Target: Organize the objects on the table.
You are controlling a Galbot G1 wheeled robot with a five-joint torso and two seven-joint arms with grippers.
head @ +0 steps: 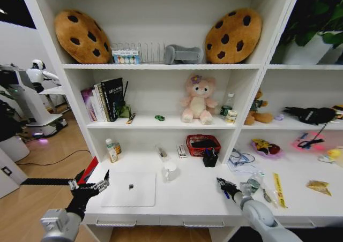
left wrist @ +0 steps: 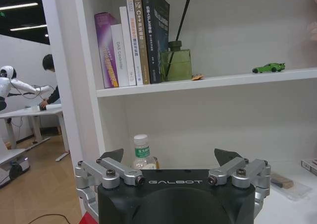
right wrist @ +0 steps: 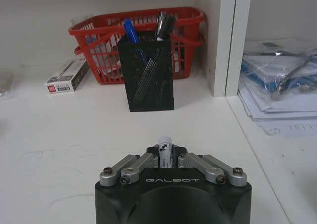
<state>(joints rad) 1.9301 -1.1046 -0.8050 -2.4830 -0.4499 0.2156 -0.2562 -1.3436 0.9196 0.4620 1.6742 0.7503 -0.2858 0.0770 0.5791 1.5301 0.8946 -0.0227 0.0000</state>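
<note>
White desk [head: 187,191] | right end effector [right wrist: 166,152] grips marker [right wrist: 165,147] | "GALBOT" lettering

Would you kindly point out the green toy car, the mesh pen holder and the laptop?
green toy car [left wrist: 268,67], left wrist view, its body.
mesh pen holder [right wrist: 148,73], right wrist view, front wall.
laptop [head: 124,194], head view, bare lid.

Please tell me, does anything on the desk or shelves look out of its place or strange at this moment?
Little stands out. A tiny green toy car sits alone on the middle shelf, apart from the books. The right gripper is shut on a marker, short of the black pen holder. The left gripper is open beside the closed laptop. Nothing looks spilled or damaged.
</note>
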